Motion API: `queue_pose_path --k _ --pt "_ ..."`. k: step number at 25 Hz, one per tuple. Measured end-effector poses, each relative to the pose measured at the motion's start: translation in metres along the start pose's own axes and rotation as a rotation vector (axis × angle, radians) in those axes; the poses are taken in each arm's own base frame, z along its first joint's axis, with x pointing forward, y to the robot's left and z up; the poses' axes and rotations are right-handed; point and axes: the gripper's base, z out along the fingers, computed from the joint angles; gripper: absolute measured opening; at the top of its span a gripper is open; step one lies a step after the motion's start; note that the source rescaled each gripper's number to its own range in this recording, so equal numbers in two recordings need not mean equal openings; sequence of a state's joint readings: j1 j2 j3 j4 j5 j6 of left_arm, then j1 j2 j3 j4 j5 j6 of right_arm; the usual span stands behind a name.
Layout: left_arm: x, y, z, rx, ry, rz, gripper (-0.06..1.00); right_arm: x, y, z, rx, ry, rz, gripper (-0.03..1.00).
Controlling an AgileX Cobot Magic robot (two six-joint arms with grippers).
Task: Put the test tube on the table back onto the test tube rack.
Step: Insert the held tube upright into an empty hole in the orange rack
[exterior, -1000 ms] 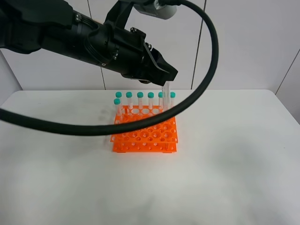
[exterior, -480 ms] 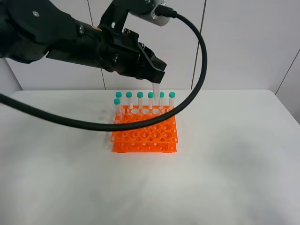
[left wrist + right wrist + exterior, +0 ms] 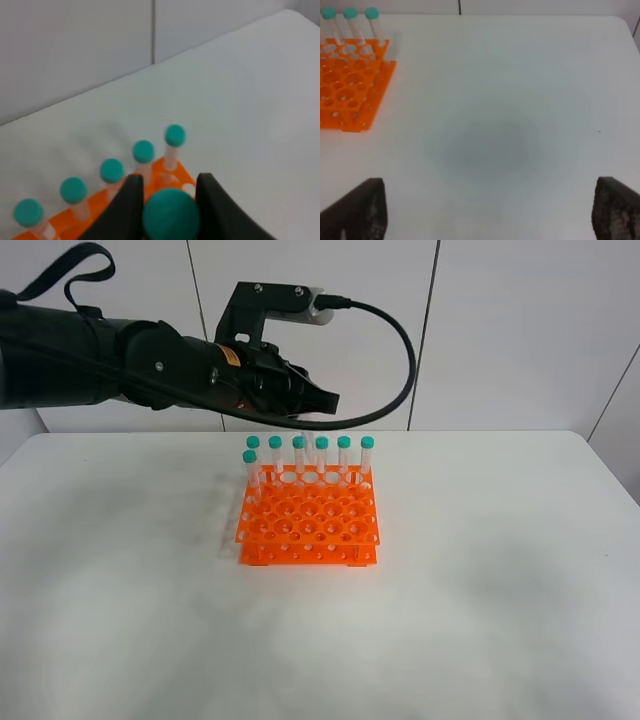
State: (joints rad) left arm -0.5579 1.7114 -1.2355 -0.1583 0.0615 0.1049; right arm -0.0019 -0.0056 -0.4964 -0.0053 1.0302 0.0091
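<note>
My left gripper [image 3: 312, 412] is shut on the test tube: its teal cap [image 3: 170, 216] sits between the two black fingers, and the clear body hangs down [image 3: 309, 443] just above the back row of the orange test tube rack [image 3: 310, 525]. Several identical teal-capped tubes [image 3: 344, 455] stand in that back row; they also show in the left wrist view [image 3: 143, 151]. The rack stands mid-table on the white table [image 3: 480, 590]. My right gripper [image 3: 490, 205] is open and empty over bare table to the right of the rack [image 3: 350, 85]; it is out of the exterior view.
The left arm and its black cable [image 3: 400, 350] reach in from the back left above the rack. White wall panels stand behind the table. Bare tabletop [image 3: 490, 135] lies to the right of and in front of the rack.
My left gripper has carried the tube leftward along the rack's back row, from near its right end to about the middle. The arm has drawn back to the left. The rack has not moved.
</note>
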Motion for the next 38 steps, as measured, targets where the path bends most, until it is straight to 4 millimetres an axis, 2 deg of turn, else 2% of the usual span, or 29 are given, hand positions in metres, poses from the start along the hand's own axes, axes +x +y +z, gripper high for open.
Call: queue_pose_path --k 6,13,23,38 --pt "0.015 0.032 0.017 -0.075 0.034 -0.031 0.00 0.000 0.000 0.000 0.000 0.000 0.000 0.86" --pt "0.030 0.054 0.033 -0.121 0.055 -0.036 0.00 0.000 0.000 0.000 0.000 0.000 0.000 0.86" --pt "0.044 0.057 0.049 -0.126 0.056 -0.080 0.00 0.000 0.000 0.000 0.000 0.000 0.000 0.86" --pt "0.057 0.060 0.061 -0.127 0.075 -0.053 0.00 0.000 0.000 0.000 -0.005 0.000 0.003 0.86"
